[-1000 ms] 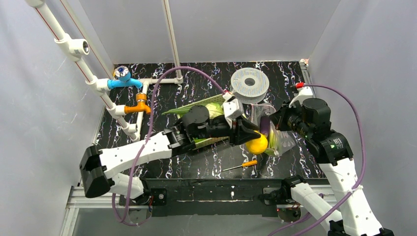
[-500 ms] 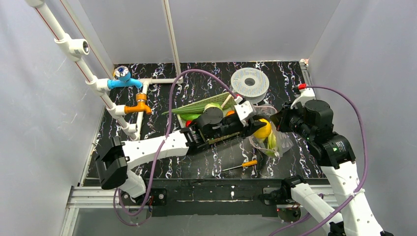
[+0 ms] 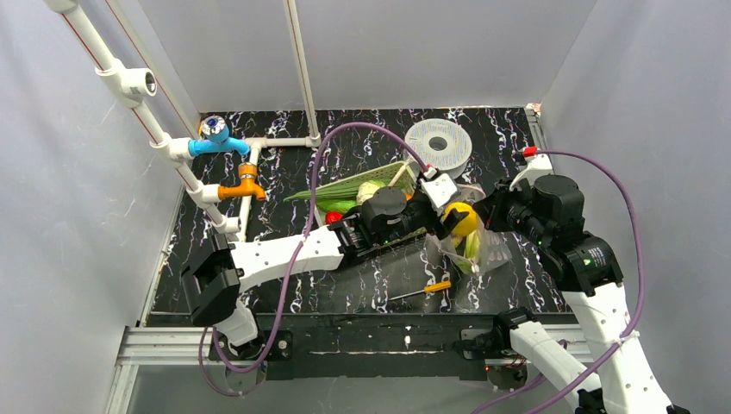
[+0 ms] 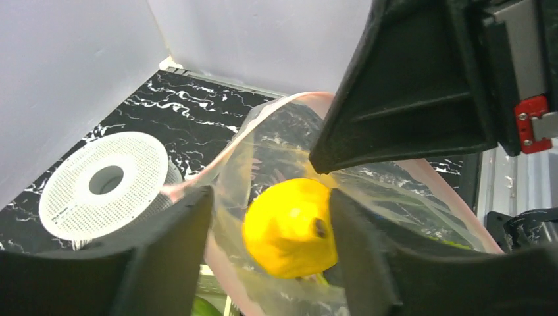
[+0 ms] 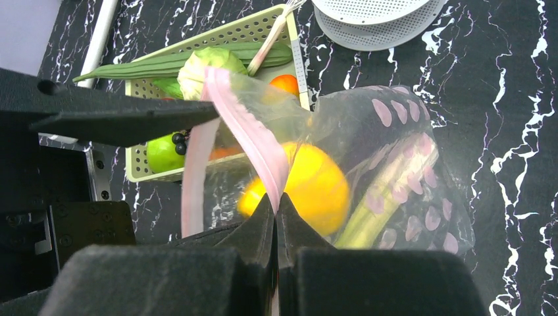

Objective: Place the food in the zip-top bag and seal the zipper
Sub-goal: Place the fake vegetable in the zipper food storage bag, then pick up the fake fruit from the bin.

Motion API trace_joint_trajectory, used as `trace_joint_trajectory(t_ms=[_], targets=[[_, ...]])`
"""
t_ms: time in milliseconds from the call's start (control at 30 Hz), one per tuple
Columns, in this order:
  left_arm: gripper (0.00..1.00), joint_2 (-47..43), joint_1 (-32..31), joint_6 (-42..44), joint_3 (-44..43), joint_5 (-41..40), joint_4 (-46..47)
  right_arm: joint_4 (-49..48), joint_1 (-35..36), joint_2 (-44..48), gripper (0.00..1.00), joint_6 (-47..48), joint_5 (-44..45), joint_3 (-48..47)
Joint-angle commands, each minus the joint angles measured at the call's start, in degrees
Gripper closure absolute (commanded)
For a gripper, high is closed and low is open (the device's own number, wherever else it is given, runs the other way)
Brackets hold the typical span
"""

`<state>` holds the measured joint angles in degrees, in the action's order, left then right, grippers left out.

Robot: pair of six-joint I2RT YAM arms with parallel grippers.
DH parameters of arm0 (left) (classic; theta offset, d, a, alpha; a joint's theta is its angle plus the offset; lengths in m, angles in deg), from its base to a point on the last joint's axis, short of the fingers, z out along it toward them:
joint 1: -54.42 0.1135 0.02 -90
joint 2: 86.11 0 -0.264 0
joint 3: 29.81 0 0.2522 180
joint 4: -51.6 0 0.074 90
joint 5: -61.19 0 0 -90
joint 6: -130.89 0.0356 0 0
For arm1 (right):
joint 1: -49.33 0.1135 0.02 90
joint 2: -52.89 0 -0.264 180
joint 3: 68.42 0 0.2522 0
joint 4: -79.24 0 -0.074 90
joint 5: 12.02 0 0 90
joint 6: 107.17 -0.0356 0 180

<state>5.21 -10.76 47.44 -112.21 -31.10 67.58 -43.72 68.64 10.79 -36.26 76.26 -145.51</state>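
Note:
The clear zip-top bag (image 3: 484, 252) stands right of centre, mouth up. My right gripper (image 3: 488, 216) is shut on its pinkish-red zipper strip (image 5: 245, 128), pinching it at the fingertips (image 5: 276, 197). My left gripper (image 3: 452, 221) reaches into the bag mouth. The yellow pepper (image 4: 289, 227) sits between its fingers (image 4: 270, 194), touching the right one, with a gap and bag film at the left one. The pepper also shows through the bag wall in the right wrist view (image 5: 322, 184), next to a pale green leek stalk (image 5: 381, 197).
The pale-green basket (image 5: 224, 36) lies left of the bag with a long leek leaf, cabbage (image 5: 207, 62) and green apple (image 5: 161, 155). The grey spool (image 3: 438, 147) is behind the bag. An orange-handled screwdriver (image 3: 427, 289) lies in front. White pipes (image 3: 155, 129) run along the left.
My left gripper has carried the yellow pepper from in front of the bag back and down into the bag mouth. The right gripper has stayed pinched on the strip.

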Motion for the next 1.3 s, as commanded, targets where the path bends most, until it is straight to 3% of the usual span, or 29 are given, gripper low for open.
trace_joint_trajectory(t_ms=[0, 100, 267, 400, 700, 867, 1100, 1267], targets=[[0.28, -2.2, -0.3, 1.9, -1.6, -4.7, -1.7, -3.1, 0.1, 0.0, 0.99, 0.2, -0.2, -1.7], [0.18, -4.5, -0.2, 2.0, 0.1, -3.7, -1.5, -3.2, 0.1, 0.1, 0.99, 0.2, -0.1, -1.7], [0.14, -9.5, -0.2, 0.1, 2.0, -3.3, -3.6, -2.8, 0.1, -0.4, 0.99, 0.3, 0.3, -1.9], [0.11, -14.4, -0.2, -0.8, 2.7, -3.1, -10.5, -2.8, 0.1, -0.2, 0.99, 0.3, 0.4, -1.6], [0.09, -27.3, -0.2, -2.1, 7.5, -10.8, -25.3, -2.5, 0.1, -0.4, 0.99, 0.3, 0.3, -1.4], [0.09, -32.2, -0.2, -4.0, 10.6, -19.2, -32.8, -2.7, 0.1, -0.5, 0.99, 0.1, -0.3, -1.3], [0.08, -27.5, -0.1, -10.4, 9.2, -30.7, -46.1, -2.5, 0.1, -0.3, 0.99, -0.5, -0.8, -1.2], [0.04, -19.4, 3.1, -18.2, 4.6, -32.8, -55.3, -2.2, 0.1, -0.5, 0.99, -0.5, -1.0, -1.1]])
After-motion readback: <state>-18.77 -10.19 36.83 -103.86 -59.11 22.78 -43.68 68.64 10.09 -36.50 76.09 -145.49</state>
